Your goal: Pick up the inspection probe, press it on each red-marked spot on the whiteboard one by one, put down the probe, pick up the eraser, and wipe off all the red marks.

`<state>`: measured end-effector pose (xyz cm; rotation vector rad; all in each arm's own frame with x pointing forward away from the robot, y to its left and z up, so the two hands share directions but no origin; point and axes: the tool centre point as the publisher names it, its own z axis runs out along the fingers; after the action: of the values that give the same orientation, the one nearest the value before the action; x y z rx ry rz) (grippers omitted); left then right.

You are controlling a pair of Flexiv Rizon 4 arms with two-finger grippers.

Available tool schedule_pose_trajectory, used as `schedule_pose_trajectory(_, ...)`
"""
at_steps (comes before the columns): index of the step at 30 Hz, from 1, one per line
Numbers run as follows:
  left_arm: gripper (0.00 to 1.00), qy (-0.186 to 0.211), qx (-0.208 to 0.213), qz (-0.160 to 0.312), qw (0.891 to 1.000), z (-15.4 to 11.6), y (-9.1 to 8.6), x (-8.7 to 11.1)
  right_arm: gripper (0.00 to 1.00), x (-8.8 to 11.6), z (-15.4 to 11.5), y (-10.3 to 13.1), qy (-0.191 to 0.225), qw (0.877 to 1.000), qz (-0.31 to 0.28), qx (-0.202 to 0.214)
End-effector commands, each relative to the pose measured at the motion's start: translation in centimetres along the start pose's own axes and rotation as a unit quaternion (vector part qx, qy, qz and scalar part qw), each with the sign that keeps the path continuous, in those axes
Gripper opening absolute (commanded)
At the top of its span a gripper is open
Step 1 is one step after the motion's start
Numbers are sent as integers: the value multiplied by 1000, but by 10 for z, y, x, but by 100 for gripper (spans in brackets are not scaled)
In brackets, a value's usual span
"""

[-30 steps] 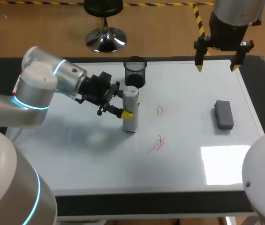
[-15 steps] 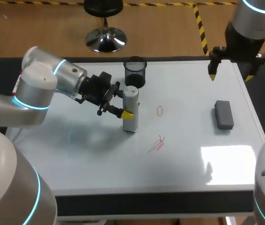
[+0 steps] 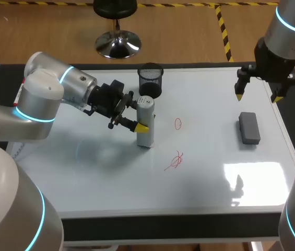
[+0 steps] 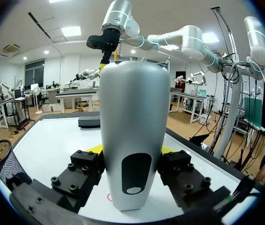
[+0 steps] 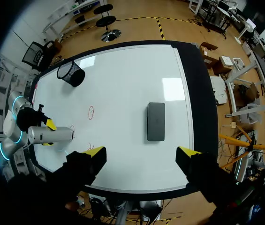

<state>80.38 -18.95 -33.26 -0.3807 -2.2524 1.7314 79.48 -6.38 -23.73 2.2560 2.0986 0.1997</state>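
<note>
One whiteboard [image 3: 84, 172], white and glossy, covered the tabletop inside a dark border. Left gripper [image 3: 141, 116]: fingers pinched from both sides on the inspection probe [image 3: 145, 137], held upright, base at the board. Black mesh cup [image 3: 150, 79]: just behind the probe. Three red marks: small oval [image 3: 178, 123]; scribble [image 3: 176, 160] nearer the front edge; one at the probe's base. Grey eraser [image 3: 249, 128]: lay flat toward the right edge. Right gripper [image 3: 258, 98]: fingers spread wide, above the board just behind the eraser, touching nothing.
</note>
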Motion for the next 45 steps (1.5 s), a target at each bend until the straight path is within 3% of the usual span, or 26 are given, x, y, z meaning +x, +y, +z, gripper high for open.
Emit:
schedule_pose_trajectory(1,0,2,2,0,1000,3,10,-1,100,-8,15,0,11,1000,0,4)
schedule_pose_trajectory(12,0,2,2,0,1000,3,10,-1,100,-17,44,-6,7,1000,-1,10)
schedule_pose_trajectory(45,0,2,2,0,1000,3,10,-1,100,-32,116,8,29,999,-9,36)
